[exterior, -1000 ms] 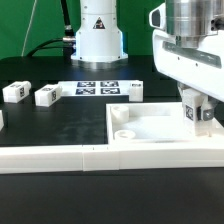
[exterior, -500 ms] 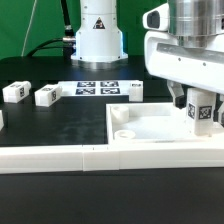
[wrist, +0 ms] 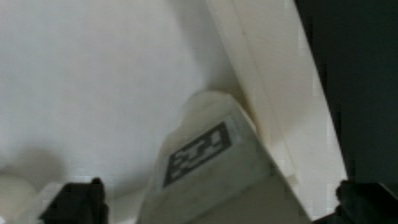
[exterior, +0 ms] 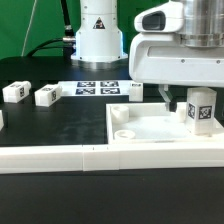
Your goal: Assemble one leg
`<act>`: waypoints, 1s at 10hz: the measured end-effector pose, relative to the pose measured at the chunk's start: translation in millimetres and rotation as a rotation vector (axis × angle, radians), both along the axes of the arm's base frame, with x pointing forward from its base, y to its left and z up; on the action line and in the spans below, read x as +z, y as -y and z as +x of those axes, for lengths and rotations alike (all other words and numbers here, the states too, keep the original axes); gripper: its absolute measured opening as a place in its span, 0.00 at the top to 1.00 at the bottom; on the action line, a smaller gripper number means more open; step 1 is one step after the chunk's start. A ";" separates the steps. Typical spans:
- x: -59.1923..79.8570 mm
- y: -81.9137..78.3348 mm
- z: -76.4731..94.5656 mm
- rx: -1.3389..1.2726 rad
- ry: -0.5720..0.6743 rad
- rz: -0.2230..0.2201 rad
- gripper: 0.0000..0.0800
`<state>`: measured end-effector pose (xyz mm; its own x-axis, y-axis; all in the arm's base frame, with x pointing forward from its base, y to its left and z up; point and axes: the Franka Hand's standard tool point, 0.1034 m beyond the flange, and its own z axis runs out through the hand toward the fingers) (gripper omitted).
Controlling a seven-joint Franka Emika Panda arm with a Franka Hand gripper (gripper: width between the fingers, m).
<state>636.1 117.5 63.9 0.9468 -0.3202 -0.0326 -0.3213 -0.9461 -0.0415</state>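
While the leg shows its black-and-white tag, the gripper hangs released, touching nothing.

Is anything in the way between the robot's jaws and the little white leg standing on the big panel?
No, nothing visible. The leg stands upright on the panel, and the gripper sits right over it, jaws open on either side.

Four legs, perhaps a fifth cut off at nine o'clock; one panel; one marker board; one rail.
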 end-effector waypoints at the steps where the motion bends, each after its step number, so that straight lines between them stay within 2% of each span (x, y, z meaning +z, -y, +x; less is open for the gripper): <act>1: -0.1 0.9 0.1 0.066 0.003 -0.001 0.19; 3: -0.6 5.8 0.9 0.262 0.013 0.002 0.19; 5: -0.6 8.2 1.3 0.286 0.015 0.002 0.19; 7: -0.6 8.2 1.4 0.286 0.015 0.002 0.51; 8: -0.6 8.2 1.5 0.286 0.016 0.002 0.51; 9: -0.7 8.1 1.4 0.279 0.015 0.002 0.64; 10: -0.7 7.9 1.4 0.249 0.014 0.002 0.64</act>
